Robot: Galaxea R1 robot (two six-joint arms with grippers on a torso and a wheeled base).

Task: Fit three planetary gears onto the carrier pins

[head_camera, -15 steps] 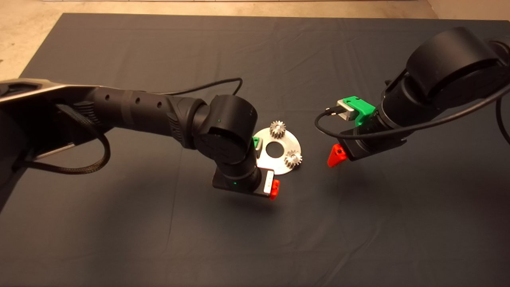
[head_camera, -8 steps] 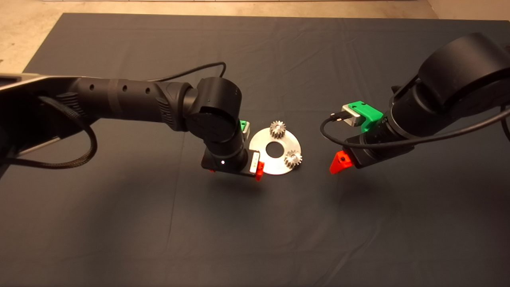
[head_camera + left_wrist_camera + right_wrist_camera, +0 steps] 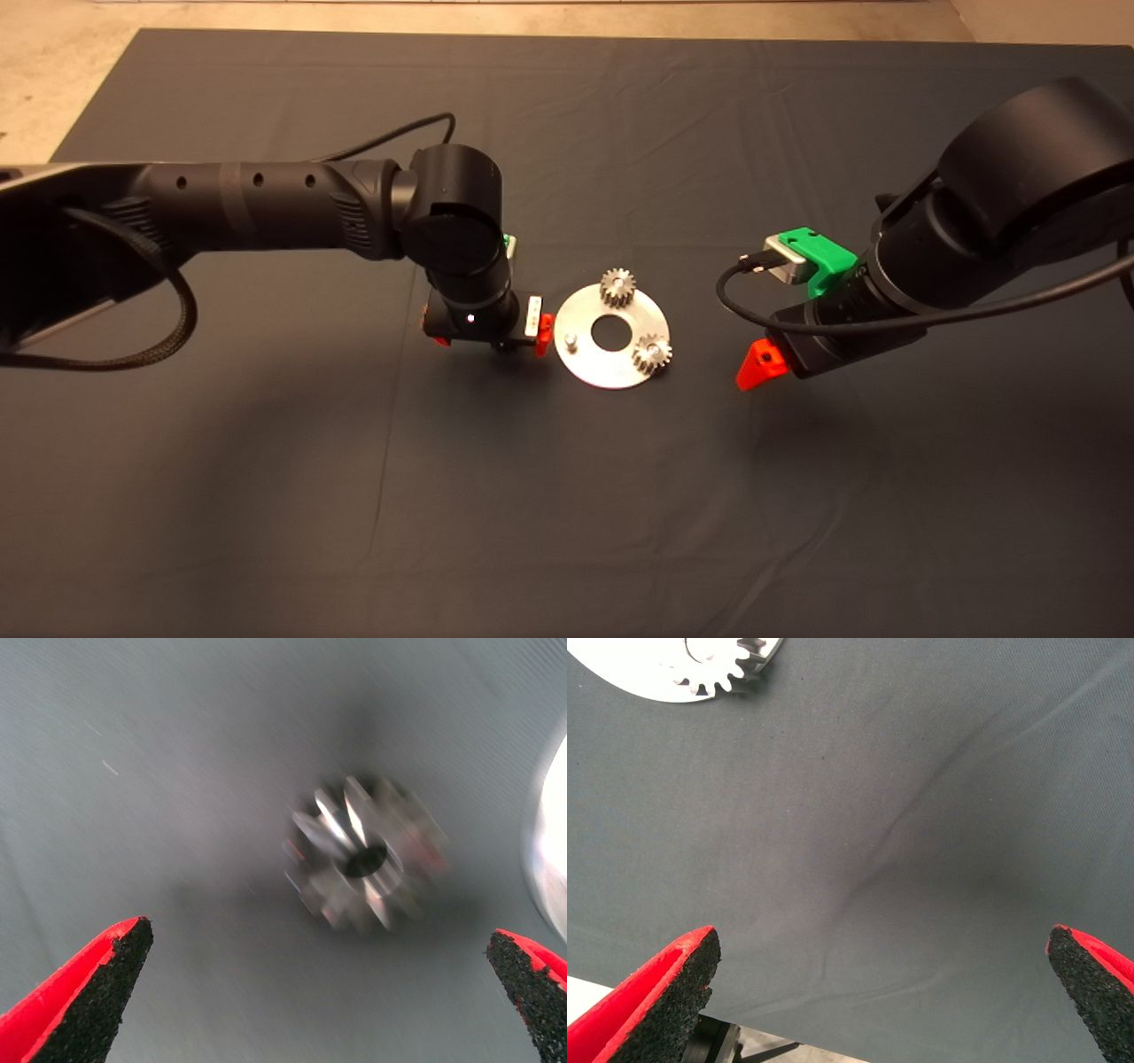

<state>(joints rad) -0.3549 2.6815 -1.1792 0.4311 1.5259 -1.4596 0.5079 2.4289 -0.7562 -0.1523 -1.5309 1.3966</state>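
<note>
The round silver disc (image 3: 611, 365) lies mid-mat. Two planetary gears (image 3: 617, 286) (image 3: 652, 353) sit on its carrier pins; the third pin (image 3: 571, 340) stands bare at its left rim. My left gripper (image 3: 487, 339) hovers just left of the disc, open. In the left wrist view the third gear (image 3: 363, 864) lies flat on the mat between its fingertips (image 3: 93, 997), not touched, with the disc's rim (image 3: 554, 842) beside it. My right gripper (image 3: 764, 361) hangs right of the disc, open and empty (image 3: 877, 992). The disc's edge and one gear (image 3: 731, 669) show in the right wrist view.
The dark mat (image 3: 567, 496) covers the table, with light floor (image 3: 53, 80) past its far left corner. Cables loop off both arms (image 3: 390, 137) (image 3: 735, 283). The mat has shallow creases (image 3: 895, 850).
My left gripper has moved left and back off the disc, uncovering the bare pin, and now hangs over the loose gear. The right arm drifted slightly right.
</note>
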